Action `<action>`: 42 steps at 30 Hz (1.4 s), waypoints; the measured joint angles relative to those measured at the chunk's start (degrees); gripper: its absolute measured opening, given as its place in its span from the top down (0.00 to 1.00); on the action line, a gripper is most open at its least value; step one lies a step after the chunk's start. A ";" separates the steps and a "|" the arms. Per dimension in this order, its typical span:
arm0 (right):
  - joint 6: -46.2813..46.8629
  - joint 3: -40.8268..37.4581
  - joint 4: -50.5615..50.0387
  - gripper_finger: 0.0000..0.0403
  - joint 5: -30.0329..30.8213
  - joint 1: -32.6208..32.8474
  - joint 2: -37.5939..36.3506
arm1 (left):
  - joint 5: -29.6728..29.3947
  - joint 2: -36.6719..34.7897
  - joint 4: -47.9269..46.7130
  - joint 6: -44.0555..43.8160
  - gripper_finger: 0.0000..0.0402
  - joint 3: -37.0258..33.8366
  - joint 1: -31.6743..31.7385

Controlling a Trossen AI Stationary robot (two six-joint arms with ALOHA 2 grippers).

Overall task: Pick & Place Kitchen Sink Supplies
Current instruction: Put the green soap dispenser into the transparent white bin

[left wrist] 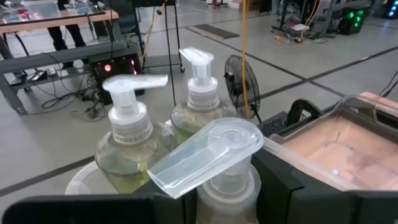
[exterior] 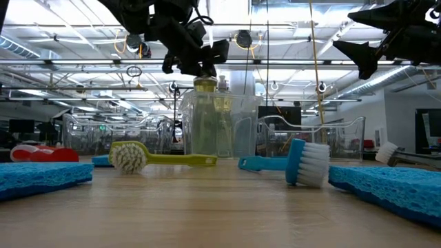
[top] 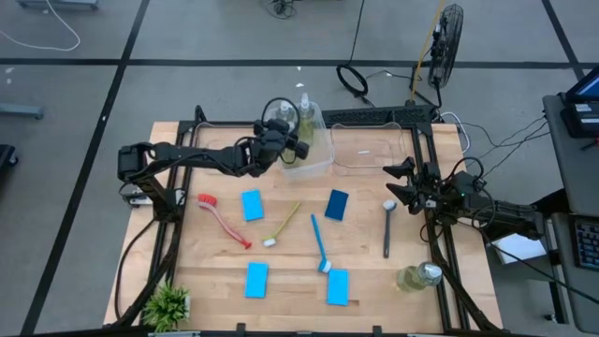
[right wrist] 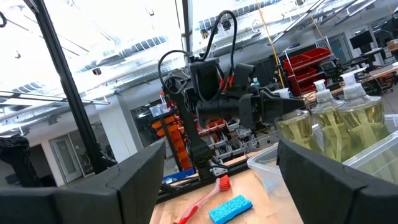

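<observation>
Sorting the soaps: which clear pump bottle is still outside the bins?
The clear pump bottle of yellow-green liquid lying alone near the table's front right corner; the others are in the left clear bin.

Clear glossy plastic pump bottles (left wrist: 134, 146) and bins (top: 367, 150), porous matt sponges (top: 252, 205), smooth pale wooden table (top: 290, 281).

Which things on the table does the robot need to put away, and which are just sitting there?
For the job:
pump bottles, one held by the left gripper, one near the right arm
blue sponges
brushes: red, yellow-green, blue, dark grey

Just sitting there:
potted plant
clear bins
</observation>
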 joint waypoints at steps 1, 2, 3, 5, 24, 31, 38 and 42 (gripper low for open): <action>0.00 0.00 0.00 0.27 0.00 -0.01 0.00 | 0.09 0.00 -0.28 -0.30 0.72 0.00 0.00; 0.00 0.00 0.02 0.27 0.00 -0.01 0.00 | 0.21 0.00 -0.43 -0.46 0.72 0.00 0.00; 0.00 0.00 0.02 0.27 0.00 -0.01 0.00 | 0.27 0.00 -0.46 -0.47 0.72 0.00 0.00; 0.00 -0.02 0.01 0.27 0.00 -0.01 0.00 | 0.42 0.00 -0.46 -0.43 0.72 0.00 0.00; 0.00 -0.02 0.02 0.27 -0.03 -0.01 0.00 | 1.04 -0.13 -2.09 0.17 0.50 0.04 -1.23; 0.00 -0.02 0.04 0.27 -0.04 -0.01 0.00 | -0.58 -0.13 -2.19 2.69 0.42 0.04 -2.47; 3.47 0.00 0.02 0.27 -0.04 0.01 0.00 | -5.77 -0.11 -2.31 5.55 0.33 0.04 -4.68; 5.93 0.00 0.02 0.27 -0.04 -0.01 0.00 | -7.32 -0.11 -2.14 7.11 0.28 0.04 -5.70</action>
